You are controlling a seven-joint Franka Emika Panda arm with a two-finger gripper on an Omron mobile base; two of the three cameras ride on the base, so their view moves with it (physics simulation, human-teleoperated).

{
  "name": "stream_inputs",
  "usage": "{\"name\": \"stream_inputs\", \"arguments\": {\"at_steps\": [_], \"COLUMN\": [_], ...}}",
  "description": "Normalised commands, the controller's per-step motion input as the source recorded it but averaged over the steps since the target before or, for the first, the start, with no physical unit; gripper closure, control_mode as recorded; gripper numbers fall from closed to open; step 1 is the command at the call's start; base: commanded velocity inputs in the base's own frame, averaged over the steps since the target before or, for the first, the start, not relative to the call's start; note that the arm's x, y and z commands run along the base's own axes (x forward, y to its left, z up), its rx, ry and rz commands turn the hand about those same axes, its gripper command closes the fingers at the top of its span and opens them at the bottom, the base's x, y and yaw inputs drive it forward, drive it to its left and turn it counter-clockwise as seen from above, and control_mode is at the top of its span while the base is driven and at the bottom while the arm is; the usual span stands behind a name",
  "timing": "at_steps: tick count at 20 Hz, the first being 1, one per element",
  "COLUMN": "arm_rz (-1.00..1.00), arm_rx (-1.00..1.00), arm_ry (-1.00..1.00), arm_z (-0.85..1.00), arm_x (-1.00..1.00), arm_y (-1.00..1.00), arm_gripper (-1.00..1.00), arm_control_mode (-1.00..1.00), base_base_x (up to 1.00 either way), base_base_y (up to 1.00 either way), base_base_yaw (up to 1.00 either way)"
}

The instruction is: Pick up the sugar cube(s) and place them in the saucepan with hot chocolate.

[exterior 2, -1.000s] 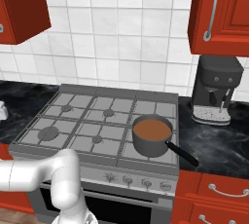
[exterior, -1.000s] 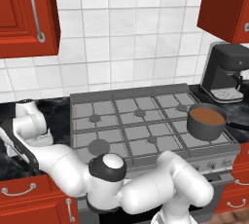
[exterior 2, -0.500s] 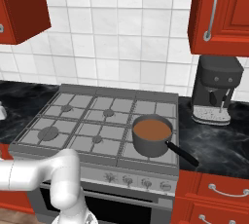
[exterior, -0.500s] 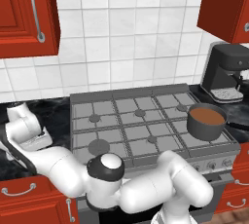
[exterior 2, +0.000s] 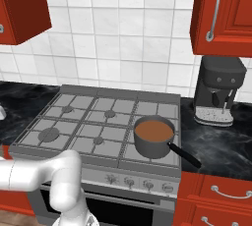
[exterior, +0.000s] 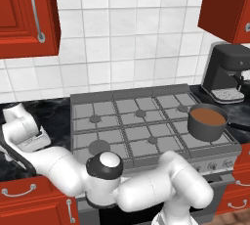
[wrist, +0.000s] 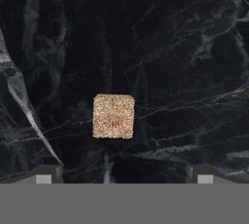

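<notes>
Fingers: the two dark tips of the gripper (wrist: pixel 124 178) stand wide apart at the bottom of the hand view, holding nothing
Sugar cube: one tan, speckled sugar cube (wrist: pixel 113 116) lies flat on the black marbled counter (wrist: pixel 185 62), above the gap between the tips and touching neither
Around the cube: bare veined stone on every side, nothing in the fingers' way
Arm: the white arm (exterior: pixel 29 136) reaches low over the counter left of the stove (exterior: pixel 141 121), its hand pointing down
Saucepan: the saucepan with hot chocolate (exterior 2: pixel 153 135) sits on the stove's front right burner, well apart from the cube, handle toward the right front edge
Beyond: a black coffee machine (exterior 2: pixel 216 92) stands on the counter right of the stove, near the pan
</notes>
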Motion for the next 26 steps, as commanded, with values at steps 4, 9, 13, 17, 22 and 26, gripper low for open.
{"name": "stream_inputs", "arguments": {"at_steps": [4,9,13,17,22,26], "arm_rz": [-0.01,-0.01,0.0,0.0,-0.01,-0.04], "arm_rx": [-0.02,-0.01,0.01,0.05,0.06,0.01], "arm_ry": [-0.01,0.0,0.0,0.0,0.0,0.0], "arm_z": [0.0,-0.03,-0.09,-0.09,-0.15,-0.33], "arm_x": [0.11,0.15,0.02,0.0,0.0,0.0], "arm_y": [0.06,0.08,0.0,0.0,0.0,0.0], "arm_gripper": [-1.0,-1.0,-1.0,-1.0,-1.0,-1.0], "arm_control_mode": [-1.0,-1.0,-1.0,-1.0,-1.0,-1.0], "base_base_x": [0.0,0.0,0.0,0.0,0.0,0.0], "base_base_y": [0.0,0.0,0.0,0.0,0.0,0.0], "base_base_yaw": [0.0,0.0,0.0,0.0,0.0,0.0]}}
